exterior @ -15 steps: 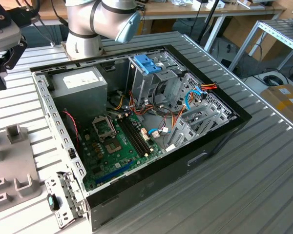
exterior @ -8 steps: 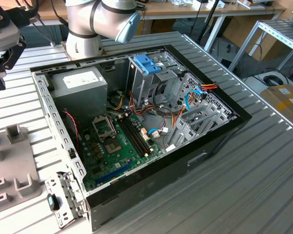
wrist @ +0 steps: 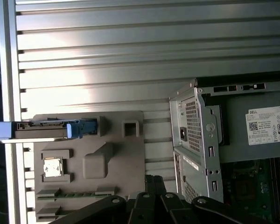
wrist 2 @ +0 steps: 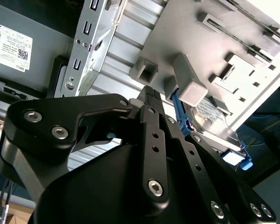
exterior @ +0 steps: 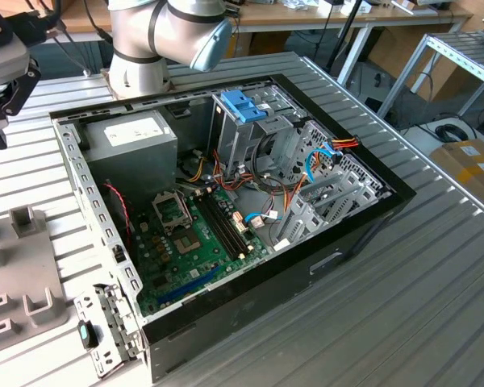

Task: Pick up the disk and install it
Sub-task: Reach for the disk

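The disk (wrist: 42, 130) stands on edge in the grey holder's (wrist: 98, 163) slot, leaving its faces free for gripping, while the pincer (wrist: 155, 183) hangs near that holder, closed together and empty.

The worktop (exterior: 436, 266) is a silver metal surface of long parallel ribs, bare over most of the exterior view's right. An open black computer case (exterior: 266, 298) lies on its side in the middle of it, open face upward. On the exterior view's left a flat grey holder plate (exterior: 32, 274) with raised blocks and slots rests on the ribs; in the first wrist view a strip of bare worktop (wrist: 158, 135) separates it from the case. The arm's round base (exterior: 133, 72) stands behind the case.
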### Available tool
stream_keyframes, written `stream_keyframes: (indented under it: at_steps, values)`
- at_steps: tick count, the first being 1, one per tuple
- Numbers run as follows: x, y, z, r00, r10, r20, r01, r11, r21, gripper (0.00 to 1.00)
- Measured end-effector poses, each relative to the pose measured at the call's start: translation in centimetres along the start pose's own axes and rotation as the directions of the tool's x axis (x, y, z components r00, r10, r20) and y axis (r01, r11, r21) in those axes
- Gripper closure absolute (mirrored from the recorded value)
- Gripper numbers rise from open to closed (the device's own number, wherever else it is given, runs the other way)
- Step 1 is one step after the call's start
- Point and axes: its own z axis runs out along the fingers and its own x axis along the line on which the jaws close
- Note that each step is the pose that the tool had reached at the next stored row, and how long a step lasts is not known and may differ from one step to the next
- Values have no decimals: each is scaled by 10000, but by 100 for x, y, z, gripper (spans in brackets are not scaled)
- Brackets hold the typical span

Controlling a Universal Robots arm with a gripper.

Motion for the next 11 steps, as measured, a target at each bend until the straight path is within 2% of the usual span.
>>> stream_keyframes:
  at_steps: [11]
  values:
    - [43,-3,-1,10000,-1,0,1,10000,4,89]
